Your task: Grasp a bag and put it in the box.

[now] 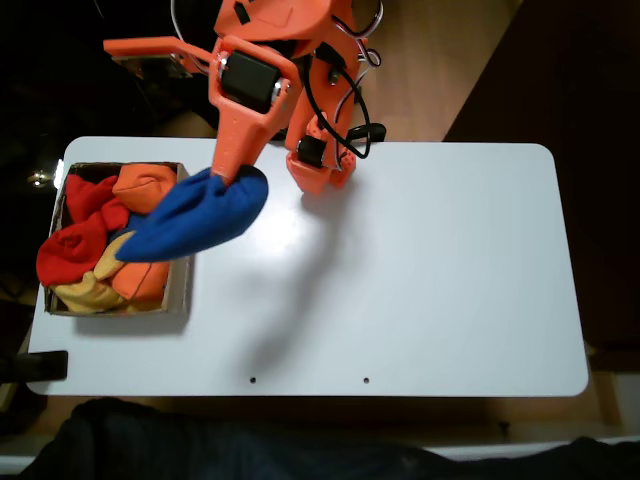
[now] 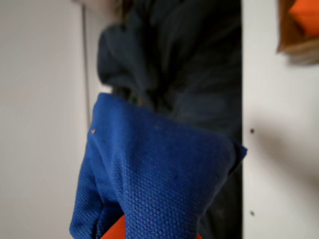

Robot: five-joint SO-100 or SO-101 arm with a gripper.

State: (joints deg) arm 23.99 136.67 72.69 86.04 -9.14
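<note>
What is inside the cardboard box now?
In the fixed view the box holds red, orange and yellow bean bags. The held blue bag covers its right part.

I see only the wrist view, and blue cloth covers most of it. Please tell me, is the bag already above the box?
Observer: Partly. In the fixed view the bag hangs from the claw across the box's right wall, one end over the box, the other over the table.
Operator: Is the box empty?
Observer: No. Red, orange and yellow bags already lie in it.
Operator: Is any bag left on the table?
Observer: None that I can see in the fixed view.
</note>
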